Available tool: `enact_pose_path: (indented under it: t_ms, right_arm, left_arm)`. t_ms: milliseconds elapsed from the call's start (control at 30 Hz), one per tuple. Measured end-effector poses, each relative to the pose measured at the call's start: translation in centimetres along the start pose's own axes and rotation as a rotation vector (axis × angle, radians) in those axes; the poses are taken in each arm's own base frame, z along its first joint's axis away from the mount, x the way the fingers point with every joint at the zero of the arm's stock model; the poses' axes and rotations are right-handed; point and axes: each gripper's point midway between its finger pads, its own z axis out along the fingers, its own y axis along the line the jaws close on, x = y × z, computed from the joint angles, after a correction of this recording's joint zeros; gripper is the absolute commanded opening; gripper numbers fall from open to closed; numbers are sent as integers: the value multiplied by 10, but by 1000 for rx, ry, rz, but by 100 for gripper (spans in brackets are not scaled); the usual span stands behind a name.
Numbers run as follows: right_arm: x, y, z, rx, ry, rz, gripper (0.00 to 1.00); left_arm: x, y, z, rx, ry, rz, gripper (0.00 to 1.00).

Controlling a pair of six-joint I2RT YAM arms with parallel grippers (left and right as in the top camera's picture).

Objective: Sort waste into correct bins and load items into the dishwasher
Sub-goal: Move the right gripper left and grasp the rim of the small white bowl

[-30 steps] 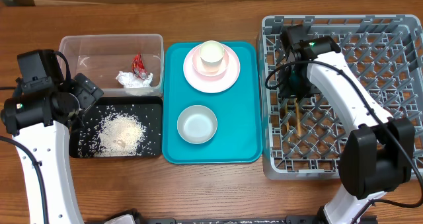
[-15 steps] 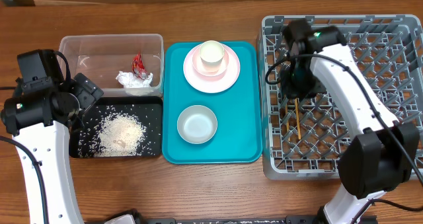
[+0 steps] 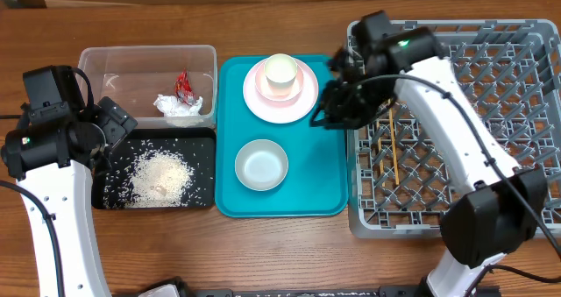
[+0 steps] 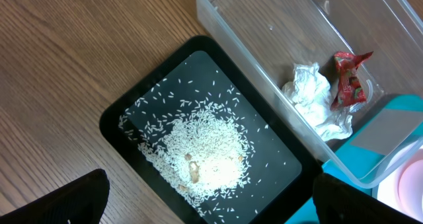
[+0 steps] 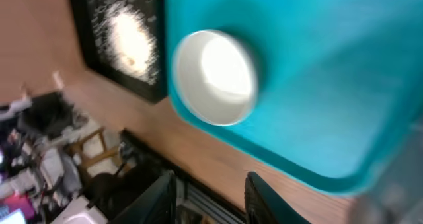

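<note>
The clear tub (image 3: pixel 123 74) holds the red wrapper (image 3: pixel 183 84) and white napkin (image 3: pixel 178 105). The rice (image 3: pixel 162 174) lies in the black tray (image 3: pixel 200 190). On the teal tray (image 3: pixel 316 170) a white cup (image 3: pixel 280 74) stands on the pink plate (image 3: pixel 301 102), with a white bowl (image 3: pixel 261 165) nearer. Two chopsticks (image 3: pixel 394 152) lie in the grey dish rack (image 3: pixel 456 25). My right gripper (image 3: pixel 326 111) is open and empty over the teal tray's right edge; its wrist view shows the gripper (image 5: pixel 210 201) and the bowl (image 5: pixel 215 77). My left gripper (image 3: pixel 118 126) is open above the black tray's left end; its wrist view shows the gripper (image 4: pixel 208 207) above the rice (image 4: pixel 205 148).
The left wrist view shows the tub (image 4: pixel 264 45) with napkin (image 4: pixel 314 98) and wrapper (image 4: pixel 347 78), and a corner of the teal tray (image 4: pixel 386 131). The right wrist view shows the teal tray (image 5: pixel 317 85), the black tray (image 5: pixel 86 26) and floor clutter past the table edge.
My right gripper has moved left, from over the rack's left side to the teal tray's right edge. The chopsticks stay lying in the rack. The left arm has not moved.
</note>
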Motion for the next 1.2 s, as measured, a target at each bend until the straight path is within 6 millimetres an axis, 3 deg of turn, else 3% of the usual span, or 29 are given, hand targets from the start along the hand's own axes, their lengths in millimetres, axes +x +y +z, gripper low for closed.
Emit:
enact_pose_path:
  t_ms: [200,333,533,767,1000,1200]
  right_arm:
    - [5,50,37,4,-18,-100,37]
    - [15,69,69,94,-55,-125,39]
    - [38,70,112,232,-89,-119,41]
    - [41,76,146,231,-159,-145,45]
    - [46,91,166,184,-194,-198,46]
    - [47,81,178,211,-221,-211,46]
  left_arm:
    - [0,0,0,0,0,0,100]
    - [0,0,0,0,0,0,100]
    - [0,0,0,0,0,0,100]
    - [0,0,0,0,0,0,100]
    - [0,0,0,0,0,0,100]
    - [0,0,0,0,1,0,100]
